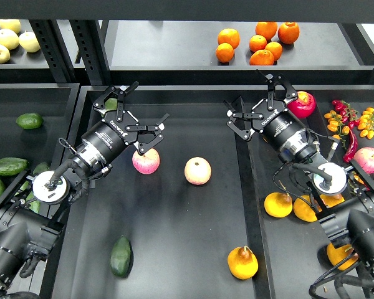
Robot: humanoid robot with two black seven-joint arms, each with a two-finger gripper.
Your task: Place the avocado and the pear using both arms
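Observation:
The dark green avocado [121, 256] lies at the near left of the middle tray [174, 218]. The yellow-orange pear [242, 263] lies at the near right of the same tray. My left gripper [130, 114] is open and empty, held over the tray's far left, far from the avocado and just above a pink-and-yellow apple [146, 161]. My right gripper [258, 98] is open and empty at the tray's far right edge, far from the pear.
A second apple [197, 170] lies mid-tray. Oranges [257, 43] sit on the back shelf, yellow fruit [11, 40] at back left. Green avocados [28, 120] lie in the left tray. The right tray holds orange fruit [278, 204], chillies [351, 124] and a red fruit [303, 104].

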